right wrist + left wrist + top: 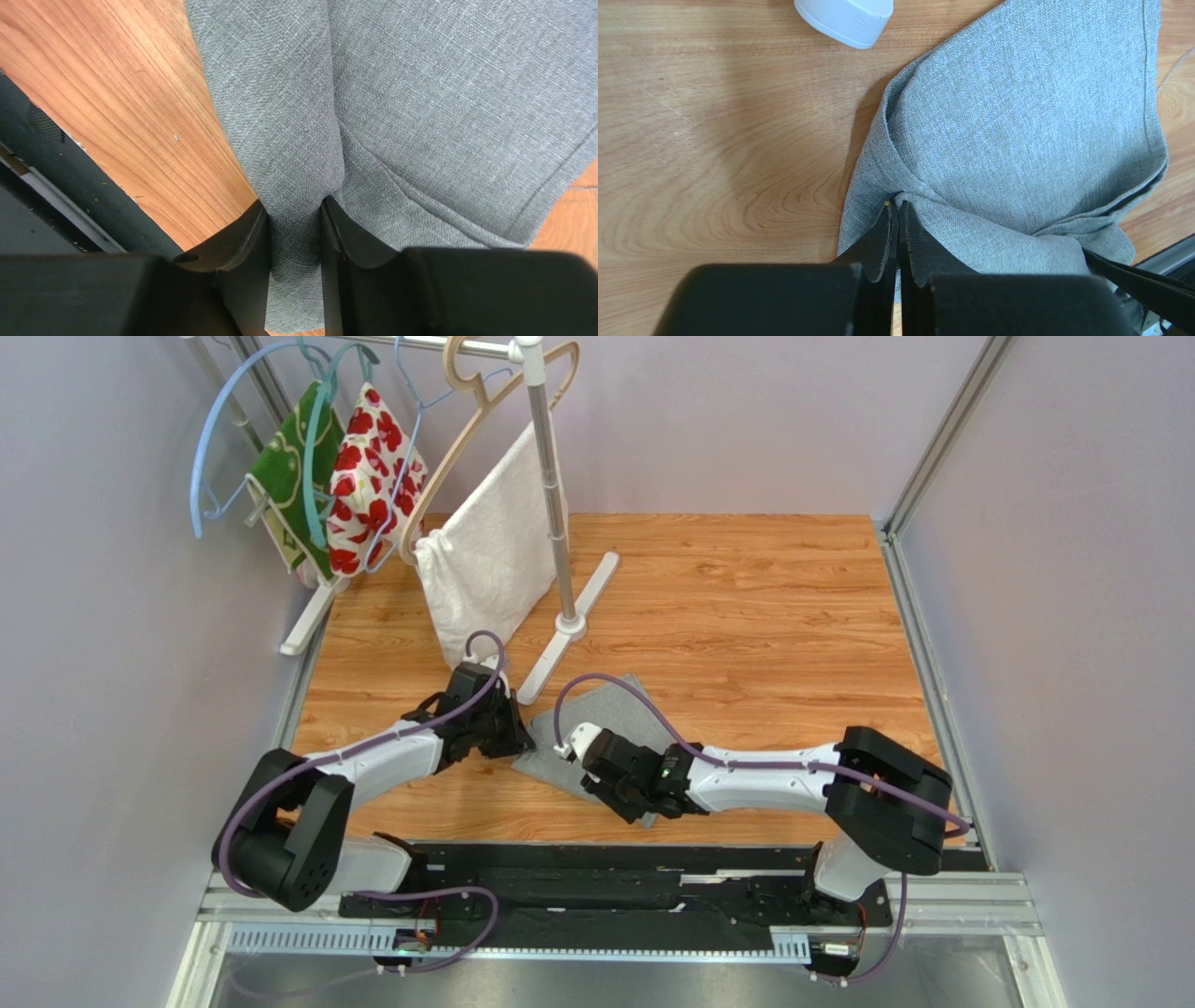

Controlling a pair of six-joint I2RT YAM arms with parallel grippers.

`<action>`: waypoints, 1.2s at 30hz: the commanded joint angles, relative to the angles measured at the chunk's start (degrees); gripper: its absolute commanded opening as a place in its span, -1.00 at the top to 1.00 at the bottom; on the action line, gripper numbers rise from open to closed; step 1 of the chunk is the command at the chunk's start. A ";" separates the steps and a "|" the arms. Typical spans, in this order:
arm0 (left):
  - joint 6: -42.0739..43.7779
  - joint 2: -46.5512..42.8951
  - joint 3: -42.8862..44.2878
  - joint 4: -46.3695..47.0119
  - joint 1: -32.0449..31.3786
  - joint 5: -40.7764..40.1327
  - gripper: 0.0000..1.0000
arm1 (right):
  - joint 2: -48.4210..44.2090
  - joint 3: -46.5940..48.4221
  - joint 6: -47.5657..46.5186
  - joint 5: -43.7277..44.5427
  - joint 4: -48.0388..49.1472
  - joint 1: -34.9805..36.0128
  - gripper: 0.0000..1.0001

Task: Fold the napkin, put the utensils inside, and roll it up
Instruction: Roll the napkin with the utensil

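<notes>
Napkin (1032,126) lies rumpled on the worktop (703,140) near the front edge. It looks like soft, light, limp cloth that will sag and bunch, so hems and corners should grip best. Left pincer (898,217) is pinched together on its edge; right pincer (296,217) clamps a raised fold.

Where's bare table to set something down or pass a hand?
Free: the right half of the table, from the rack foot out to the right wall. Crowded: near centre, where the left gripper and right gripper both pinch the napkin, and back left under the white towel and hangers.
</notes>
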 commanded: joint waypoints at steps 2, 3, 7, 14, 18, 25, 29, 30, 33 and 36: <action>2.08 -2.23 3.57 -4.18 0.65 -2.11 0.53 | 1.94 0.13 0.81 -15.20 -2.72 -4.61 0.61; 2.17 -3.20 4.01 -5.49 1.17 -2.46 0.34 | 2.03 0.04 1.07 -20.19 -3.08 -5.49 0.65; 2.52 -8.83 4.80 -8.23 2.58 -4.31 -0.28 | 3.43 -0.48 1.87 -32.70 -3.17 -11.11 0.74; 3.14 -12.27 2.26 -7.45 2.85 -2.56 -0.36 | 9.57 1.71 2.83 -48.79 -1.41 -17.97 0.78; 2.61 -10.69 0.85 -4.64 2.84 -1.50 -0.36 | 13.62 2.68 3.80 -57.74 0.69 -21.14 0.80; 2.96 -6.04 2.25 -4.98 2.85 -2.81 -0.35 | 18.64 3.82 5.20 -63.91 2.19 -26.76 0.81; 2.96 -2.52 2.61 -3.31 2.84 -0.37 -0.30 | 20.66 4.53 5.38 -65.94 2.19 -28.08 0.81; 2.87 -1.99 2.69 -2.44 2.84 0.08 -0.28 | 21.01 4.87 5.56 -66.29 2.02 -28.17 0.81; 2.43 -1.02 2.69 -1.47 2.84 1.05 0.00 | 22.24 5.32 5.56 -66.90 1.75 -28.79 0.80; 2.52 -1.01 2.87 -2.07 2.84 0.53 0.31 | 22.33 5.58 5.65 -67.35 1.58 -29.31 0.76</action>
